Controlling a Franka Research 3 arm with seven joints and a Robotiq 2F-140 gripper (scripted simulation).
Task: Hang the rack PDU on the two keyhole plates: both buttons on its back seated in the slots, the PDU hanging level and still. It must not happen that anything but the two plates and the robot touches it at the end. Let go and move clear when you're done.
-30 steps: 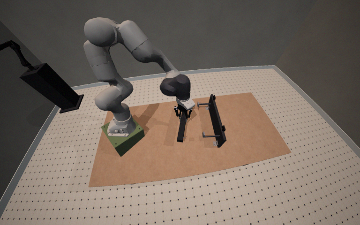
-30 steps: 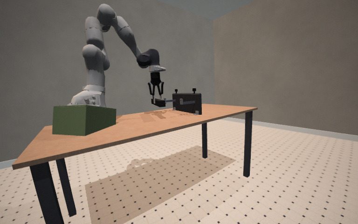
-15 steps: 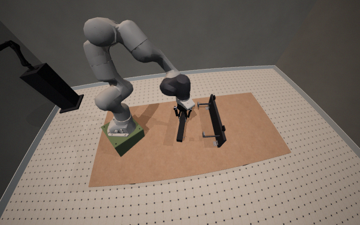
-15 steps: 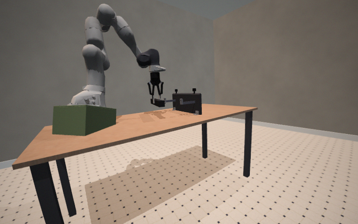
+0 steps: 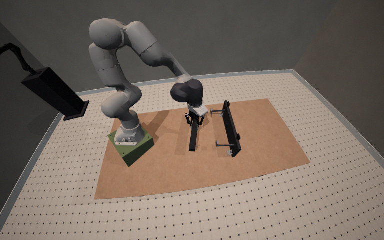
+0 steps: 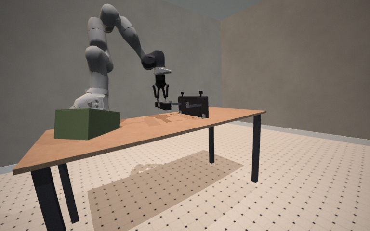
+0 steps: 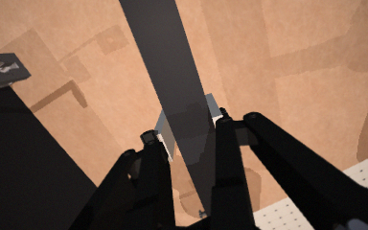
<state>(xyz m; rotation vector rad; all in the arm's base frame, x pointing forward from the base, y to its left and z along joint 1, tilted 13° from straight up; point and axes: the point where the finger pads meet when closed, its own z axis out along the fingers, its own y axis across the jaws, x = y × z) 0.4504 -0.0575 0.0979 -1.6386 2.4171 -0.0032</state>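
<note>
The rack PDU [image 5: 193, 136] is a long dark bar. My gripper [image 5: 194, 122] is shut on it near its far end and holds it a little above the wooden table top. In the side view the PDU [image 6: 163, 105] hangs roughly level, just left of the black upright panel [image 6: 193, 108]. The panel [image 5: 232, 128] stands on the table to the right of the PDU, with two grey keyhole brackets [image 5: 217, 112] [image 5: 223, 144] reaching toward it. In the wrist view my fingers clamp the bar [image 7: 165, 62], and a grey bracket [image 7: 11, 67] and the panel [image 7: 29, 158] show at the left.
The arm's green base block [image 5: 130, 144] stands at the table's left. A dark camera box on an arm [image 5: 53, 93] stands off the table at the far left. Two small knobs [image 6: 200, 93] stick up from the panel's top edge.
</note>
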